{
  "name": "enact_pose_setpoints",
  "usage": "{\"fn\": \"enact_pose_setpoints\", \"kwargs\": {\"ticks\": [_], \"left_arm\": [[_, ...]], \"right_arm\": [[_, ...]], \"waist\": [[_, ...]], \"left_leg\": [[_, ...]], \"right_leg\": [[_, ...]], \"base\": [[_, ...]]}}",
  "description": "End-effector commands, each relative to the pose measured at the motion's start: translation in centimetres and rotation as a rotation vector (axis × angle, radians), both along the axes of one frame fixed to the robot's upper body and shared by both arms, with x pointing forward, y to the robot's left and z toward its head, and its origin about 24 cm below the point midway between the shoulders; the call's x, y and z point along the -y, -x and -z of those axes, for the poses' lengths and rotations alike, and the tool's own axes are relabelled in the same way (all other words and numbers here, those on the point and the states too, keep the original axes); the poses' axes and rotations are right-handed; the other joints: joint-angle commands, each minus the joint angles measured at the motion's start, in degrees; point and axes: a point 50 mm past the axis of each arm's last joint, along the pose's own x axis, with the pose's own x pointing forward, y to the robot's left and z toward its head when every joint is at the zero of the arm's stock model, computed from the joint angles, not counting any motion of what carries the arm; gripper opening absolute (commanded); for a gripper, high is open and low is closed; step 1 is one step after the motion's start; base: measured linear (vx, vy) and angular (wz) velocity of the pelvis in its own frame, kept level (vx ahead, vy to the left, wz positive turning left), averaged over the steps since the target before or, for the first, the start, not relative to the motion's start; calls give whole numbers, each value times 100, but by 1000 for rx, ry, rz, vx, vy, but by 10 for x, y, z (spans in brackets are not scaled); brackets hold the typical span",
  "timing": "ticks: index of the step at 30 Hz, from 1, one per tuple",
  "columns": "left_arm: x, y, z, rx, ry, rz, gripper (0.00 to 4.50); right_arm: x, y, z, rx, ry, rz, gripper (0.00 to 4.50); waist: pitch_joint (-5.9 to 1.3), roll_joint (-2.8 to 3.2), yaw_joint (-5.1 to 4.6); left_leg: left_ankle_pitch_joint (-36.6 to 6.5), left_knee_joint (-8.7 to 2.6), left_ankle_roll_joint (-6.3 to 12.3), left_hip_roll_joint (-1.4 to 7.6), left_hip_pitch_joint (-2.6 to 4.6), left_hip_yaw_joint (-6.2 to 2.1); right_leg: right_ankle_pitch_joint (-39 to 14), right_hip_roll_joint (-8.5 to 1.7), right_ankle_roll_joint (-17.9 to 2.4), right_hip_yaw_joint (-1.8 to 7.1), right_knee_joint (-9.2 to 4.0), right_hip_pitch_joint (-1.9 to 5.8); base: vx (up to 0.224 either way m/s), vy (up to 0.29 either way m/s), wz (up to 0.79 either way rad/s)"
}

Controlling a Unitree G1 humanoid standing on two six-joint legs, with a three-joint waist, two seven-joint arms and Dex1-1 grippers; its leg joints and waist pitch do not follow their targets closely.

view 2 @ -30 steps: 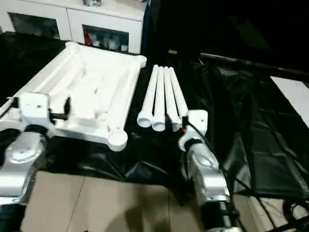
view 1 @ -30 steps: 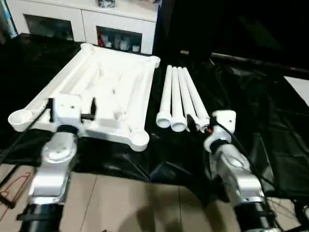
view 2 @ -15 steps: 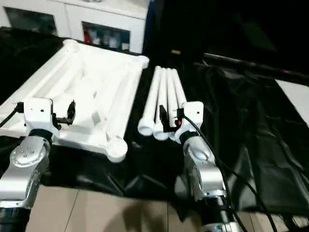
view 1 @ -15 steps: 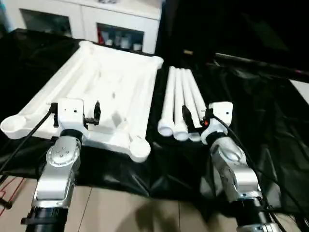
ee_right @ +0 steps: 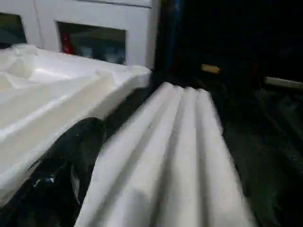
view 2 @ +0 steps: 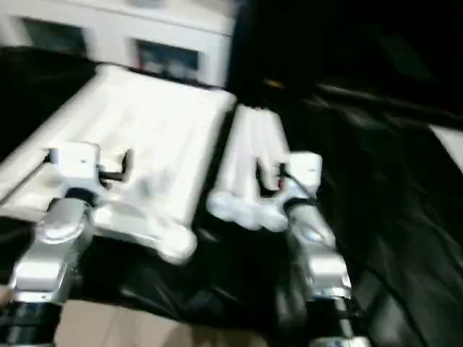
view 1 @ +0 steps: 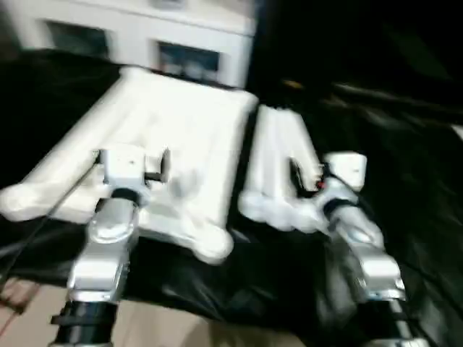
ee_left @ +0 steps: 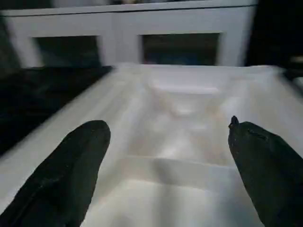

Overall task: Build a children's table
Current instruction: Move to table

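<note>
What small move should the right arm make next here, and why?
Probably ease the right claw down onto the nearest of the legs and close on it. Its fingers stand open just above the near ends of the bundle, holding nothing. The tabletop lies underside up beside the legs with no leg fitted yet. The left claw is open over the tabletop.

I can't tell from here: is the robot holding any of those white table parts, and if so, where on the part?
Nothing is held. The left gripper stands open over the upturned table top; the right gripper is open above the near ends of the four legs.
</note>
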Motion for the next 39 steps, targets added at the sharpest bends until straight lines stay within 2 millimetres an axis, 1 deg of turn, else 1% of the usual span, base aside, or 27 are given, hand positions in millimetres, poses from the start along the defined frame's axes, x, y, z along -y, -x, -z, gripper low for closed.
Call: {"fn": "enact_pose_setpoints", "kwargs": {"ticks": [1,3,4,5,6,7,9,11,12,13,15,17,19,22,23,24,25,27,30,32,33,34,35,36,37,38,39], "left_arm": [[15,-5,-1,5,15,48,450],[15,-5,-1,6,16,49,450],[15,-5,-1,7,15,48,450],[14,-6,-1,7,14,47,450],[14,-6,-1,7,13,46,450],[14,-6,-2,15,14,45,450],[13,-6,-3,25,5,49,450],[13,-7,0,-2,2,56,450],[13,-7,0,-3,-1,58,450],[13,-7,0,-1,-5,61,450],[14,-8,-1,8,-14,70,450],[13,-9,-2,9,-15,70,450],[13,-11,-3,10,-19,72,450],[12,-12,-3,12,-23,75,450],[12,-13,-4,14,-26,77,450],[12,-13,-4,15,-28,78,450],[12,-14,-5,16,-28,79,450],[11,-15,-6,19,-29,78,450],[10,-16,-6,21,-30,77,450],[9,-17,-6,20,-35,84,450],[10,-18,-7,23,-38,91,450],[10,-18,-7,23,-38,91,450],[10,-18,-8,24,-42,94,450],[11,-19,-10,34,-52,101,450],[13,-19,-13,58,-75,116,450],[13,-19,-13,58,-75,116,450],[14,-19,-13,58,-92,112,450]], "right_arm": [[15,1,-1,-2,24,42,446],[15,0,-1,-8,22,47,446],[15,0,-1,-9,21,49,446],[15,0,-1,-9,21,49,446],[15,0,-1,-9,20,50,446],[15,0,0,-10,20,51,446],[14,0,0,-15,20,56,446],[14,-1,1,-21,24,63,446],[14,-1,1,-22,23,65,446],[14,-1,1,-24,21,67,446],[15,-1,2,-28,15,75,446],[15,-1,2,-30,14,80,446],[16,-2,2,-32,13,84,446],[15,-3,2,-32,12,87,446],[14,-3,4,-39,28,82,446],[13,-3,5,-43,35,78,446],[12,-3,5,-47,40,75,446],[10,-3,6,-49,48,70,446],[8,-4,5,-47,45,70,446],[8,-4,6,-50,41,83,446],[8,-4,5,-48,32,93,446],[8,-4,5,-48,31,93,446],[8,-5,5,-50,26,95,446],[8,-5,5,-53,19,93,446],[7,-6,5,-55,5,87,446],[7,-6,5,-55,5,87,446],[8,-6,4,-55,18,89,446]], "waist": [[-450,298,-250],[-372,168,-200],[-313,2,-235],[-314,-169,-244],[-147,-371,-12],[-282,-288,84],[-297,-205,106],[-233,-1,4],[-278,180,-141],[-391,163,-223],[-313,179,-186],[-291,80,-107],[-222,26,181],[-129,9,398],[-148,-66,381],[-259,163,282],[-269,360,40],[-270,448,-294],[-270,392,-296],[-357,140,-266],[-354,109,63],[-376,191,-74],[-299,192,-110],[-207,163,-34],[-177,183,-80],[-165,304,-78],[-208,617,-255]], "left_leg": [[4022,-470,2578,983,1040,-833],[3044,-736,2347,616,616,-309],[2132,-761,2203,330,539,-26],[1412,-729,1977,143,427,101],[-233,-329,1246,-284,62,332],[-260,228,706,-232,-5,134],[626,190,82,-77,-322,-55],[1604,-348,-177,166,-339,-57],[2882,-527,-303,267,-189,-2],[3744,-366,-323,327,168,-24],[3760,-379,-362,213,81,84],[1785,-436,79,104,-113,232],[-188,9,196,186,-78,259],[-594,313,-139,-38,-204,48],[-323,190,237,-9,-431,-139],[236,-136,713,-63,-234,-108],[494,-597,1520,-18,157,-65],[591,-952,2687,122,187,-188],[1698,-854,3122,186,193,-161],[1193,-766,2076,18,138,32],[-552,665,733,-37,-606,-145],[-764,1200,-350,-64,-914,-581],[-708,1166,-686,-69,-939,-584],[-480,806,-883,-169,-662,-379],[-297,110,-623,-211,-238,-211],[-56,-297,-624,-134,-70,-137],[-804,-820,-843,431,297,-108]], "right_leg": [[-110,-326,424,-14,285,-998],[815,-282,380,-19,216,-999],[1516,-340,-52,77,-281,-976],[1563,-428,-140,251,-664,-723],[-1374,-729,154,805,-1393,-230],[-3167,-1286,-479,1168,-1516,64],[-1144,-1179,-1362,1153,-1217,268],[1410,-817,-1773,745,-936,21],[2478,-310,-1398,432,-574,-241],[2980,-297,-1200,379,-555,-456],[2955,-363,-1096,445,-675,-404],[2090,-643,-1212,672,-843,-189],[-213,-1233,-1702,1490,-1442,-98],[-2030,-851,-1336,2229,-1620,-104],[-1566,-943,-1403,1964,-1480,34],[-936,-616,-1309,1711,-1454,-183],[-468,-43,-1009,1095,-1082,-640],[-181,104,-517,96,14,-987],[215,-155,140,-261,172,-1124],[699,-656,37,70,-446,-867],[-35,-2586,-351,1359,-1358,-245],[-74,-2465,-625,1261,-1235,-123],[-124,-2203,-828,940,-1218,-71],[-246,-1571,-1226,460,-1286,-171],[-905,-713,-1434,625,-1259,-345],[-1179,-439,-1315,521,-1208,-413],[-619,129,-589,356,-594,-970]], "base": [[84,-47,-20],[36,-40,-10],[0,0,0],[72,-52,-5],[50,-73,4],[50,-73,4],[62,-34,7],[61,2,7],[53,14,5],[53,14,5],[0,0,0],[0,0,0],[-80,20,9],[-78,107,-37],[-81,174,-40],[-90,234,-3],[-90,234,-3],[-71,283,9],[-77,246,3],[-82,209,-11],[-63,213,-11],[-63,213,-11],[-55,241,-30],[-86,272,-33],[-86,272,-33],[-99,282,-25],[-98,251,-38]]}}
